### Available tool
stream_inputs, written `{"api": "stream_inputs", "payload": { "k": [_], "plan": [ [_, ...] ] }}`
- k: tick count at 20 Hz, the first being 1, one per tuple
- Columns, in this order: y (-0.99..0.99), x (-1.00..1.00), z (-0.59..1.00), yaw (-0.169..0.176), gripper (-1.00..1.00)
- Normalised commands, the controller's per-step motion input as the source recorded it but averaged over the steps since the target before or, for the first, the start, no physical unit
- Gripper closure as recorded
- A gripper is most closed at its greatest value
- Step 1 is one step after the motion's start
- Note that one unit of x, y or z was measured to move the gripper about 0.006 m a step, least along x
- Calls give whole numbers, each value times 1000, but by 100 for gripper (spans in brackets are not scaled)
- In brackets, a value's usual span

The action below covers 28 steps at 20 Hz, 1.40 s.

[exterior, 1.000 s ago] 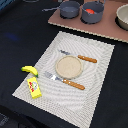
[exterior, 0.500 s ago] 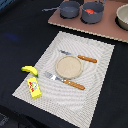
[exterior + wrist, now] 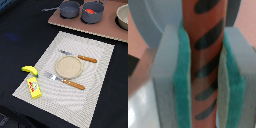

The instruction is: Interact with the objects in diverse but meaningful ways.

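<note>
Gripping brown sausage [image 3: 205,60] with dark grill stripes, clamped upright between green pads [image 3: 182,85] of claw [image 3: 203,75], grey pot behind.

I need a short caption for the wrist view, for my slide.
Wrist close-up: the pincer is shut on an orange-brown sausage with dark stripes, between green pads.

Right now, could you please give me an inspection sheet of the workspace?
Surface: pale woven placemat on a dark table.
Job's things: banana and yellow box at the mat's edge; red fruit in a grey pot; orange-brown striped sausage.
Clutter: plate, fork, knife, second pot.
Grippers: gripper shut on the sausage; not in the exterior view.
Cables: nothing seen.
Surroundings: wooden board under the pots.
</note>
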Motion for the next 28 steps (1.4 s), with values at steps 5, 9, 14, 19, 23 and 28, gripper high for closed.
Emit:
{"api": "stream_inputs", "payload": {
  "k": [5, 9, 14, 19, 23, 28],
  "plan": [
    [267, 450, 6, -20, 100],
    [344, 559, 106, -38, 100],
    [355, 525, 89, -35, 100],
    [328, 463, 48, -25, 100],
    [279, 370, 0, -17, 100],
    [250, 351, 0, -19, 100]
  ]
}}
